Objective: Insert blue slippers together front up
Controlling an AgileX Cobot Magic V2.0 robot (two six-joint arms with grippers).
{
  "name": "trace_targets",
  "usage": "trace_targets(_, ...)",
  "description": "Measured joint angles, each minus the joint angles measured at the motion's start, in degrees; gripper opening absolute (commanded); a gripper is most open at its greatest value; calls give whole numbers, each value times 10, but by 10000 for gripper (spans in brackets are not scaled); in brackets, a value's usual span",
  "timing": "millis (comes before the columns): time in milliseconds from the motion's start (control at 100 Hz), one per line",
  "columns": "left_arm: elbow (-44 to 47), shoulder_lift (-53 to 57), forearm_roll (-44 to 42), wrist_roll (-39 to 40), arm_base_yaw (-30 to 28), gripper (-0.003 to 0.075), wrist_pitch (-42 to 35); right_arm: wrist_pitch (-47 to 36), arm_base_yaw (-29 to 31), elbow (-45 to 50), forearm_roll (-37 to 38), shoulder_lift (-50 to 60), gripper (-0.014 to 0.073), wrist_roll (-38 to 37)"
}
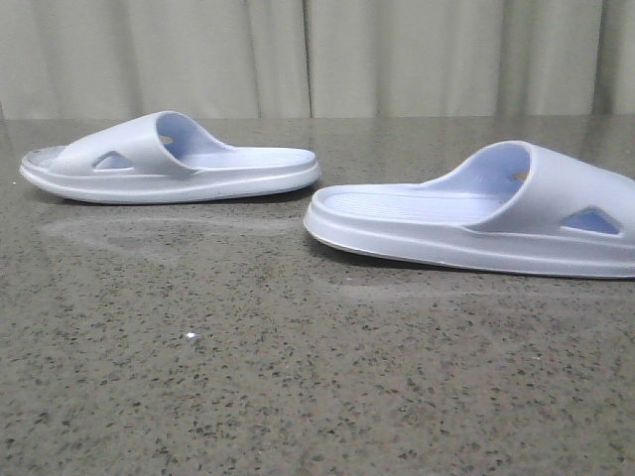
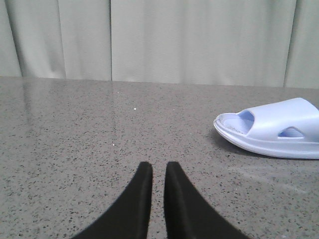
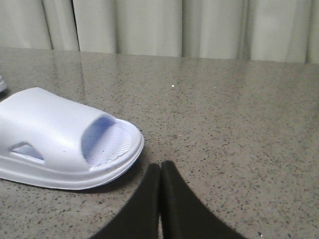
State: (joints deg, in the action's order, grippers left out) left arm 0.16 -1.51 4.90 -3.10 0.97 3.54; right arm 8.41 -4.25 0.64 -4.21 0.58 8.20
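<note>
Slippers lie apart on the speckled grey stone bench [image 1: 248, 377], soles down, neither one held. Farthest left, the left hand [image 2: 158, 172] rests low with its black fingers nearly together, only a thin gap between the tips, gripping nothing. Next comes the left pale lavender-blue moulded foam slide sandal [image 1: 169, 159], toe end pointing left, heel toward the middle. The right pale lavender-blue foam slide sandal [image 1: 476, 213] sits nearer the camera, heel toward the middle and toe running out of the front view. Just beside its toe, the right hand [image 3: 160, 172] is clenched, tips pressed together, empty.

Risks, as I judge them: both hands must spread before any grasp, or they merely shove the light foam across the smooth bench. Pinching the soft strap could let a sandal swing or twist. Because the toes face opposite ways, nesting them without turning one would leave the fronts mismatched.
</note>
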Motion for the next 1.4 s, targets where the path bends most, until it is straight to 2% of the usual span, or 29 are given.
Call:
trace_targets(1160, 0, 0, 0, 0, 0, 15, 0, -1, 0, 0, -1, 0, -89, 0)
trace_targets(1280, 0, 0, 0, 0, 0, 15, 0, -19, 0, 0, -25, 0, -89, 0)
trace_targets(1400, 0, 0, 12, 0, 0, 15, 0, -47, 0, 0, -83, 0, -89, 0)
